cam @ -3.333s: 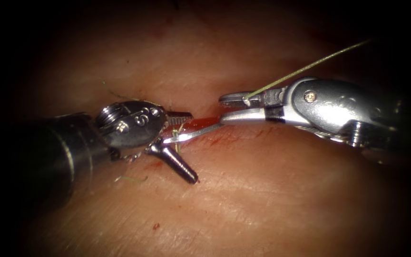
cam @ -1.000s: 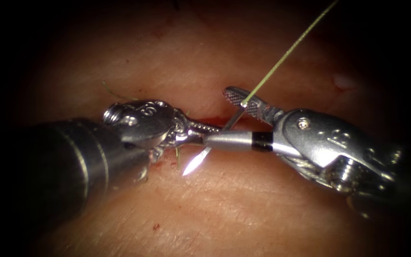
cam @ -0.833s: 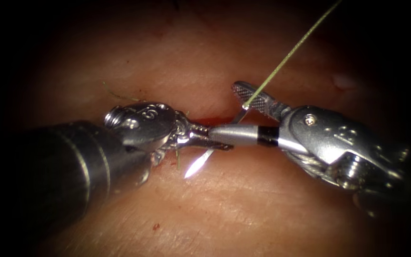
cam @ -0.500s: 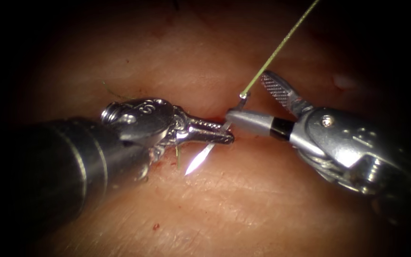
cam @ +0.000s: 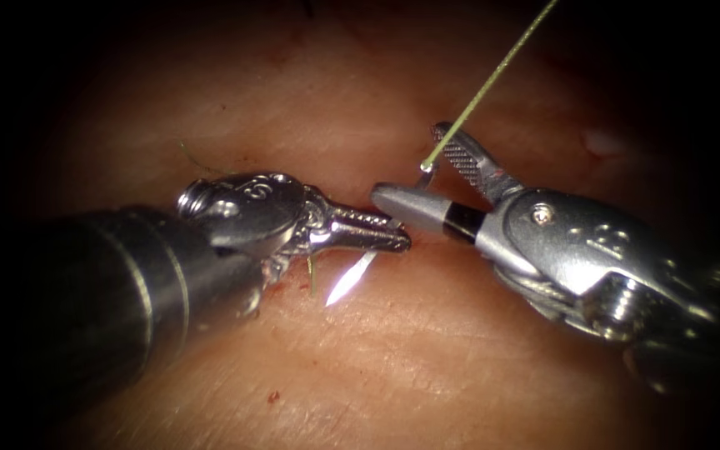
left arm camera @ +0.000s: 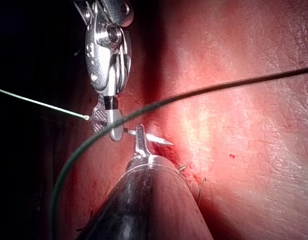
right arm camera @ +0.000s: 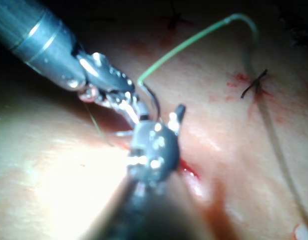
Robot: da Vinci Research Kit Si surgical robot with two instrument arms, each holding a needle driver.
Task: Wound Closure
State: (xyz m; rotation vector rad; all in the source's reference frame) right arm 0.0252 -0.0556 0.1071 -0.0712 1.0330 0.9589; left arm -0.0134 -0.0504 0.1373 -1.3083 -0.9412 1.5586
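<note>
Left tool [cam: 381, 237] is clamping the needle [cam: 350, 278] mid-frame; right tool [cam: 414, 171] is gaping, holding nothing beside the thread [cam: 493, 77].

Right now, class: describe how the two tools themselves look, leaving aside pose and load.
Left arm's tool: dark ringed shaft, silver wrist stamped with characters, slim ridged jaws. Right arm's tool: silver wrist with a screw and stamped digits, black band on one jaw, cross-hatched grip face on the other.

Curved needle [cam: 358, 273] held near mid-curve in left claw [cam: 389, 240], clear of tissue [cam: 427, 333], bright tip pointing down-left beside cut [cam: 352, 212]. Green thread [cam: 493, 75] running up-right from swaged end at open right claw [cam: 406, 171].
</note>
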